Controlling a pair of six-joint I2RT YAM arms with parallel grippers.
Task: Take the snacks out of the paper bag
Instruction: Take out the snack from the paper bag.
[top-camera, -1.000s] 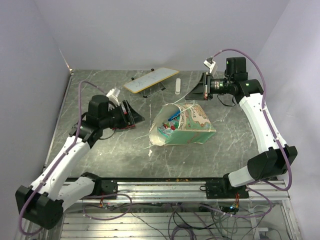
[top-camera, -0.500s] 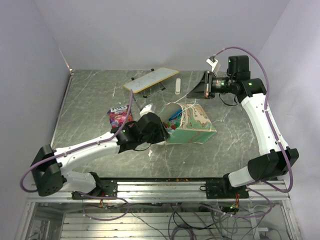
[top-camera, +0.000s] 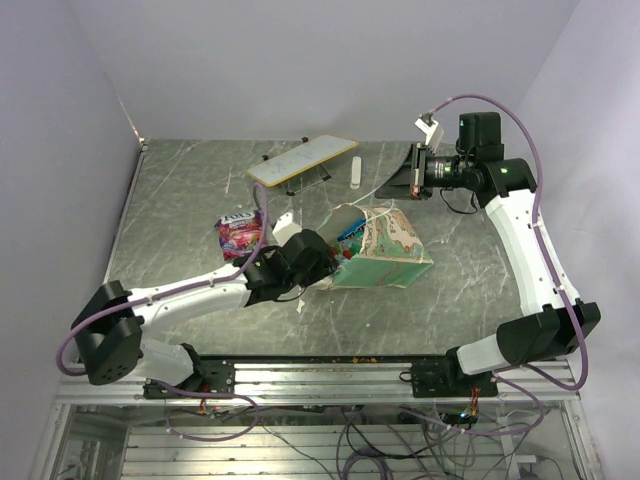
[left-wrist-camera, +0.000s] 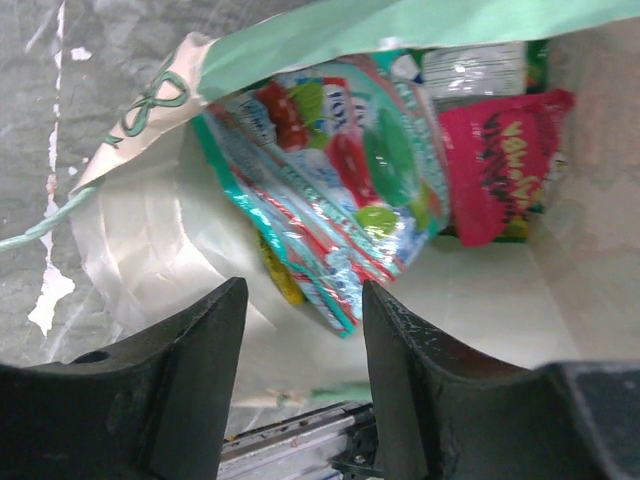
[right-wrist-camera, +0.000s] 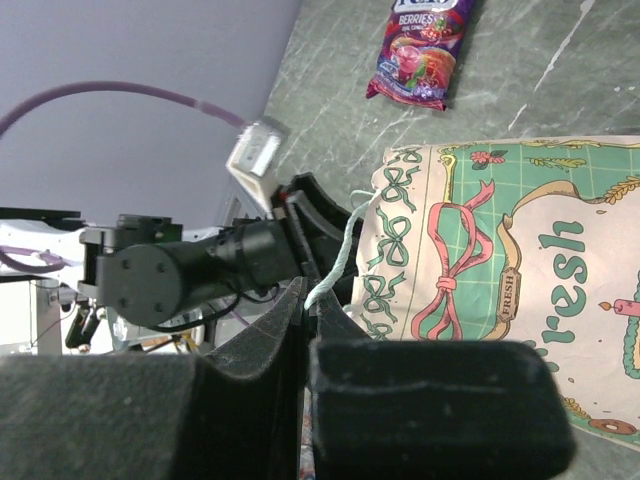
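My left end effector (left-wrist-camera: 305, 300) sits at the mouth of the paper bag (top-camera: 385, 250), partly open and holding nothing; inside lie a green packet (left-wrist-camera: 340, 170) and a red packet (left-wrist-camera: 500, 165). My right end effector (top-camera: 408, 178), at the bag's 1 o'clock, is pinched on a cord handle (right-wrist-camera: 335, 265); 1 purple packet (top-camera: 238, 232) lies on the surface (top-camera: 180, 200) at the bag's 9 o'clock.

Right end effector (right-wrist-camera: 305, 330), black fingers pressed together, pinches the mint-green cord handle (right-wrist-camera: 340, 250) of the mint-green printed paper bag (right-wrist-camera: 500, 270), which lies on its side. Purple foil snack packet (right-wrist-camera: 420, 50) lies apart from the bag on the grey marbled table (right-wrist-camera: 330, 80). White left arm (right-wrist-camera: 200, 270) reaches the bag's mouth.
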